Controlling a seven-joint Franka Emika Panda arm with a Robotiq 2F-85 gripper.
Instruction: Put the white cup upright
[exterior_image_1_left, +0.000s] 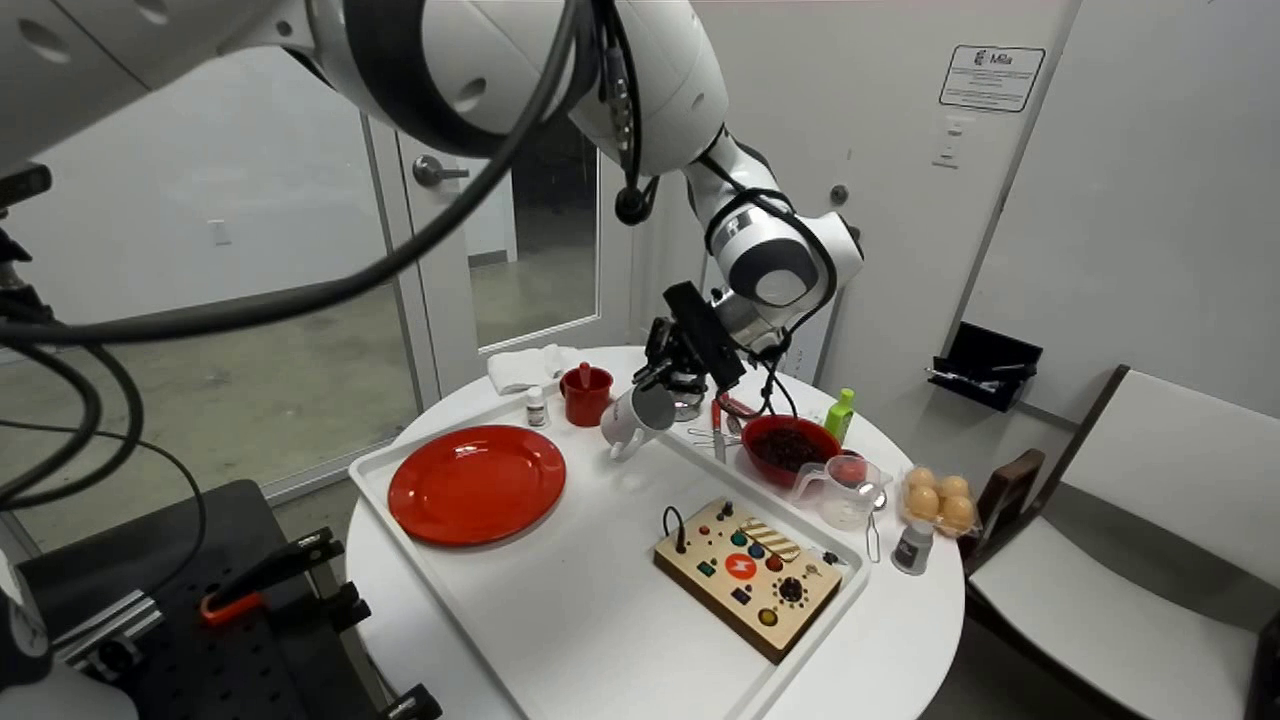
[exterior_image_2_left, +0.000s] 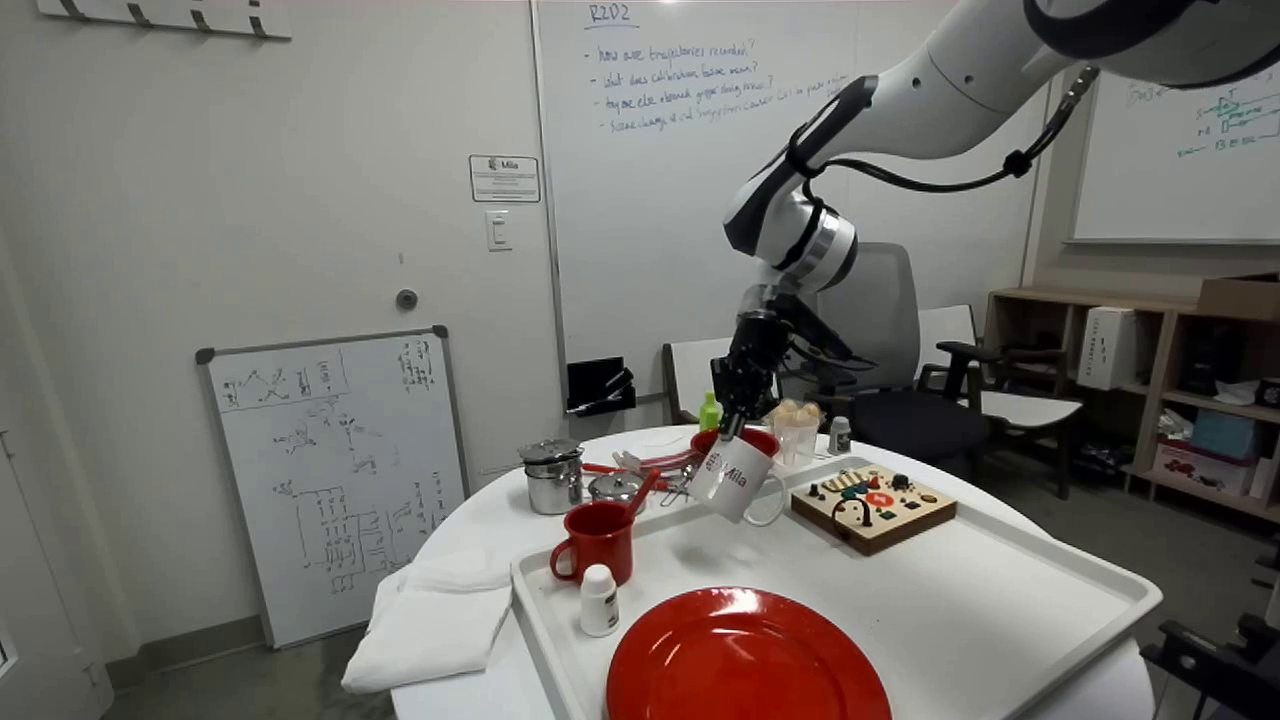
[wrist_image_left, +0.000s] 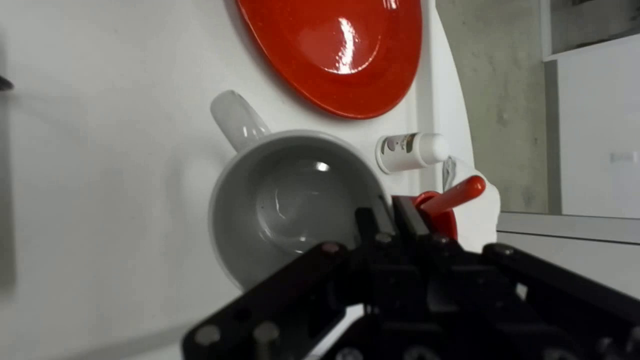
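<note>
We're holding a white ceramic cup (exterior_image_2_left: 735, 480) w/ loop handle & "Mila" print by its rim in a black two-finger gripper (wrist_image_left: 391, 215), its jaws narrowed on the wall, one tip reaching inside, the other outside (wrist view). The cup is hanging tilted, apparently just above a white rectangular tray (exterior_image_1_left: 560, 610) w/ raised edges, btwn a glossy red cup (exterior_image_2_left: 598, 545) & a flat wooden box (exterior_image_1_left: 745, 575) w/ coloured knobs. For a good set-down, we should be rotating the cup till its base is facing level, lowering slowly, approx. straight down, & releasing only when the full base is resting. W/ just a rim pinch, we're expecting some swivel, esp. if one edge is touching first.
</note>
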